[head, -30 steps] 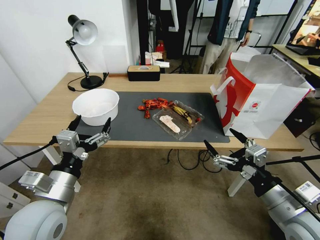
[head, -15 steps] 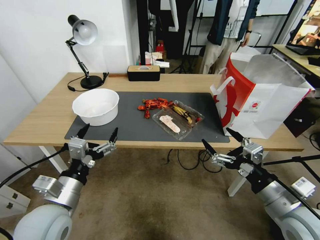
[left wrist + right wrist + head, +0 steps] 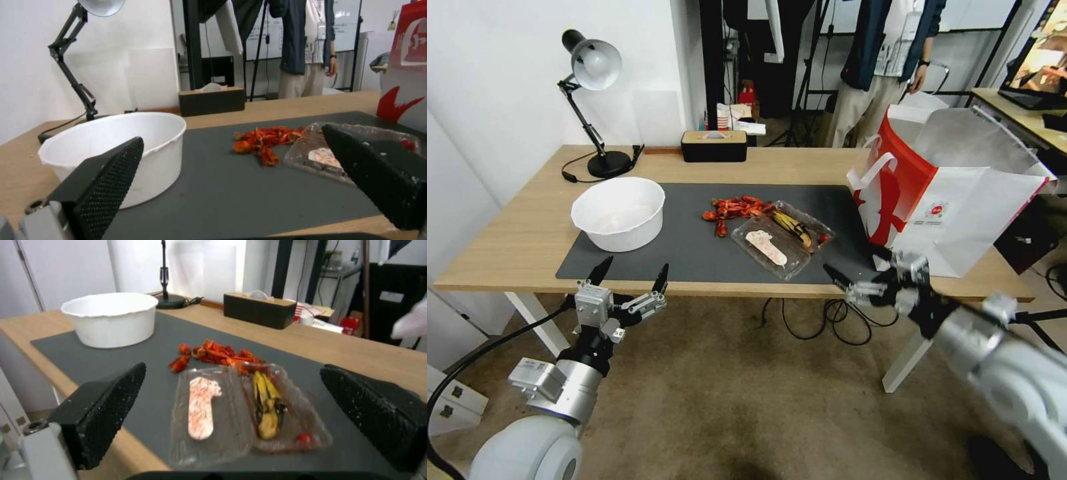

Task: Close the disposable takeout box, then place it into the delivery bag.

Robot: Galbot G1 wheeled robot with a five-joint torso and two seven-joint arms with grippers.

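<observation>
At lower left of the head view my left gripper (image 3: 630, 280) hangs before the table edge, jaws spread, empty. In the middle, the takeout box (image 3: 782, 239) lies unfolded on the mat (image 3: 694, 250). My right gripper (image 3: 857, 273) faces it, released; delivery bag (image 3: 954, 200) stands right, mouth up.

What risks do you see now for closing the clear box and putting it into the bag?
1. The takeout box lies open with loose red scraps touching its far edge; these may get caught in the lid.
2. The thin box sits near the table's front edge; a push from the open right gripper might slide it.
3. The delivery bag leans, so it may tip when loaded.
</observation>
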